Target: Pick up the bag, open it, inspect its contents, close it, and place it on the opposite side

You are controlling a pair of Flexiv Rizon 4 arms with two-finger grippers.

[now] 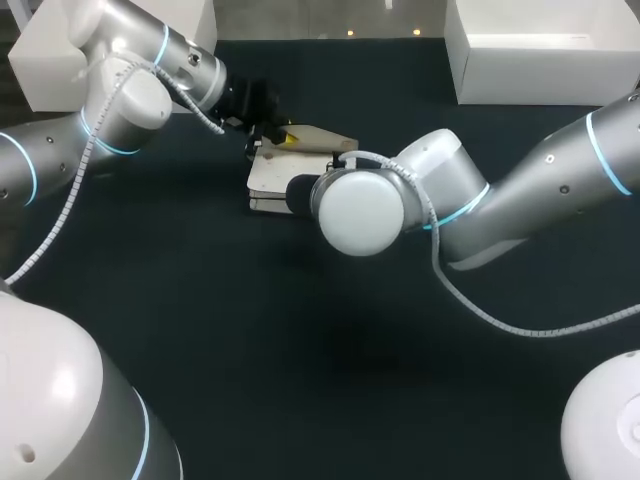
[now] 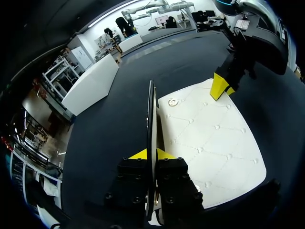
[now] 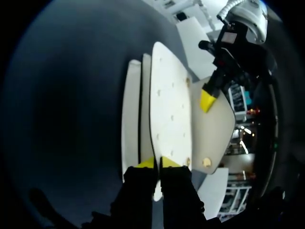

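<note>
Reaching in from opposite sides, left claw and right claw each pinch the bag.

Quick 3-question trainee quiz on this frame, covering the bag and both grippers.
1. True or false: the left gripper is open, clear of the white quilted flap bag.
2. The right gripper is shut on: A) the bag's edge B) a bottle C) nothing.
3. How many grippers hold the bag?
Key: 1 false; 2 A; 3 two.
</note>
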